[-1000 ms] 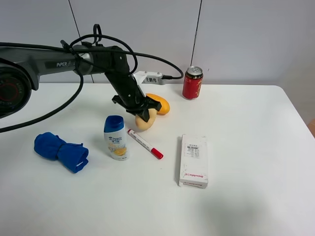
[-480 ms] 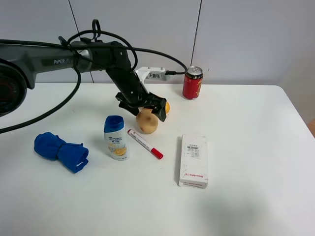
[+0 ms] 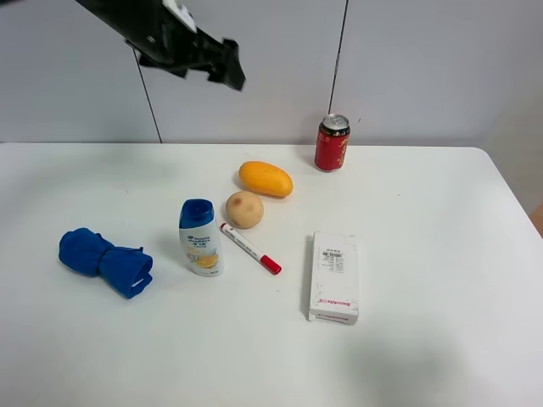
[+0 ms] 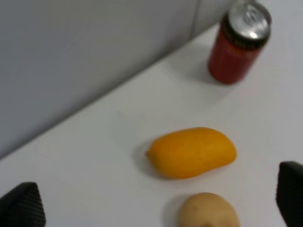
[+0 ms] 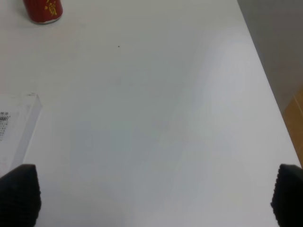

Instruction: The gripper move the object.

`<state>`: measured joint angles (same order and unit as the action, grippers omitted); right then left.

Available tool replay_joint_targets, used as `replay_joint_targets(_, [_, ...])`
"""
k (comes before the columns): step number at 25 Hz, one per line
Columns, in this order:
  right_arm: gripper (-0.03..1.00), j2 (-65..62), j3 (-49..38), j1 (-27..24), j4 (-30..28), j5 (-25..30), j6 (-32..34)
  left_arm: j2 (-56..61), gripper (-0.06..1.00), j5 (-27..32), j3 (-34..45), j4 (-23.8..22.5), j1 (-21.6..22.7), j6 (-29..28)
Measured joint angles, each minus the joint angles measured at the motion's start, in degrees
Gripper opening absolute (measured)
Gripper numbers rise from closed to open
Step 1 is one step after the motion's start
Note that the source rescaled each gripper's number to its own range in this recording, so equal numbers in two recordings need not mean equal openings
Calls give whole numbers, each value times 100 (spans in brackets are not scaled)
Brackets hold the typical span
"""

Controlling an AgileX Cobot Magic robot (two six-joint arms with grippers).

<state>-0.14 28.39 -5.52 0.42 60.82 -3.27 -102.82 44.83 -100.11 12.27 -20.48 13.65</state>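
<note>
Left gripper: the left gripper (image 3: 222, 66) is high above the table (image 3: 441, 254), near the wall; its fingers are spread wide and nothing is between them.
Right gripper: seen only in its own wrist view, the right gripper (image 5: 151, 198) has its two fingertips far apart at the edges of the picture and it holds nothing.
Potato: the potato (image 3: 244, 209) lies free on the table, just beside the mango (image 3: 265, 179), and between the lotion bottle (image 3: 199, 238) and the mango. The red marker (image 3: 250, 248) lies close in front of it.
Other things: a red can (image 3: 332, 142) stands near the wall, a white box (image 3: 333, 276) and a blue cloth (image 3: 105, 260) lie well apart from the potato.
Step in hand: I judge the arm is away from the object, so any new move must start with a descent.
Advice: come down straight over the potato, with one finger in the narrow space next to the mango, and do not push the marker or the bottle.
Risk: the potato is round, so it can roll if only one finger touches it first.
</note>
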Motion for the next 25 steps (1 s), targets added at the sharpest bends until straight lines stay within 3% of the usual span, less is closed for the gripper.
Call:
replay_joint_targets(9, [100,0,0,0,0,0,0,2621,100,1163,407,-756,1211,5])
replay_joint_targets(18, [100,0,0,0,0,0,0,6722,100,1187,3451,-796,2508,-96])
replay_joint_targets(25, [100,0,0,0,0,0,0,9039,100,1555,5410,-791,2624,-516])
